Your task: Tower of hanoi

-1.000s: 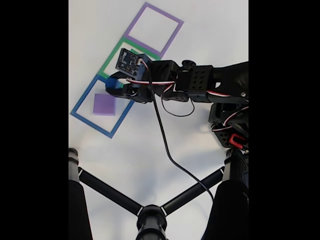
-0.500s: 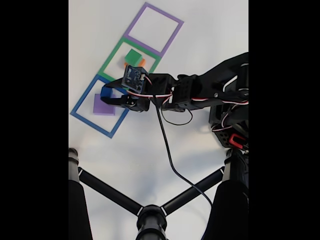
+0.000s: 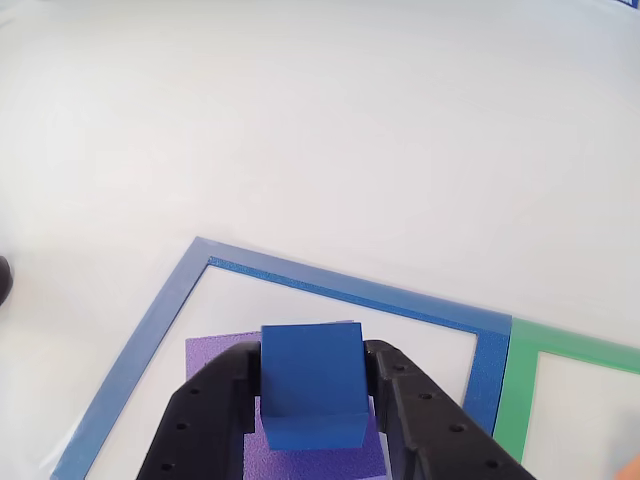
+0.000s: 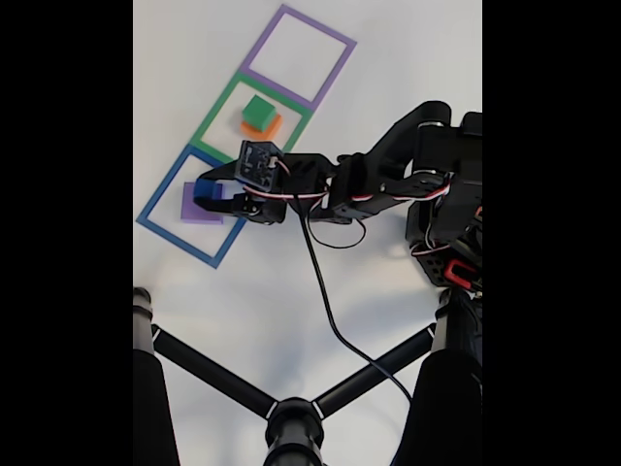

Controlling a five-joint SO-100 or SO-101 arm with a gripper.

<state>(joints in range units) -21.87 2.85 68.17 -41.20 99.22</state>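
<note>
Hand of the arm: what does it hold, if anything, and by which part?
The hand grips a blue block by its two opposite sides, over the purple block.

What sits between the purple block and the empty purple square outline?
In the fixed view, the green square, holding a green block on an orange block, lies between purple block and purple square.
</note>
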